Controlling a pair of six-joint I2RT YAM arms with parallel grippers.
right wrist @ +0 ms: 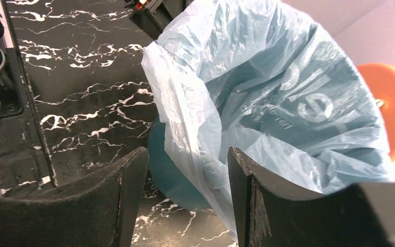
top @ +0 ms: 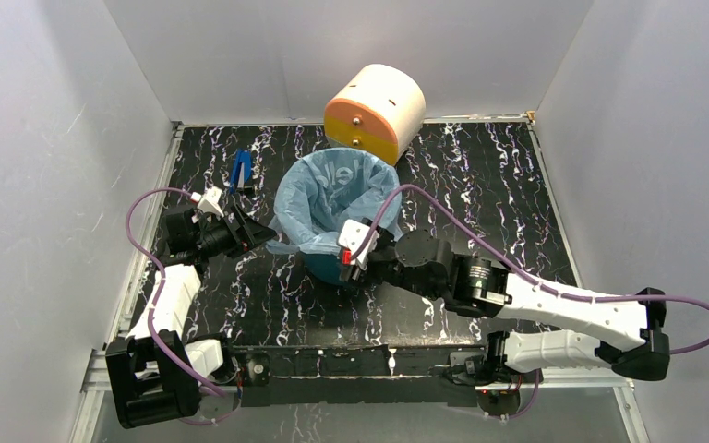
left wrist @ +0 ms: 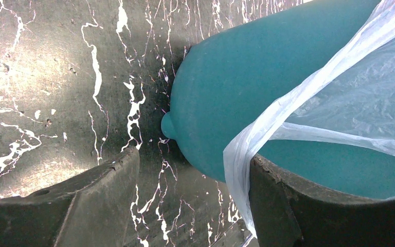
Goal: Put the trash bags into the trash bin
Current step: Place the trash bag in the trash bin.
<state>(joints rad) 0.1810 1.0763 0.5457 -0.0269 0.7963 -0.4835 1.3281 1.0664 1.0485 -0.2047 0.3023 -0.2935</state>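
Bag [top: 332, 189] is already seated in the trash bin [top: 321, 268], with the mouth spread open and the hem turned out over the rim. The job is therefore judged to be at the finishing stage: hem seating, not insertion. The bin is stood on the table [top: 480, 185] just in front of the cream-and-orange drum [top: 374, 111], between the two arms so that one side of the rim can be reached by each.

Left gripper [left wrist: 193, 157] is parked low against the bin's left wall, jaws spread wide, nothing clamped. A strip of loose hem is seen hanging into the gap right beside the bin-side finger [left wrist: 298, 206]; contact there cannot be confirmed from this angle. Right gripper [right wrist: 187, 152] is set at the near rim with jaws apart, straddling a fold of hem and the rim under it. No pinch is made yet.

Materials: the bag is thin translucent light-blue film, heavily crinkled, with white lettering. It is expected to be slippery and easily dragged off the rim. The bin is smooth matte teal plastic, tapered, with a small moulded nub [left wrist: 168, 126] on the wall. The table is black with white veining.
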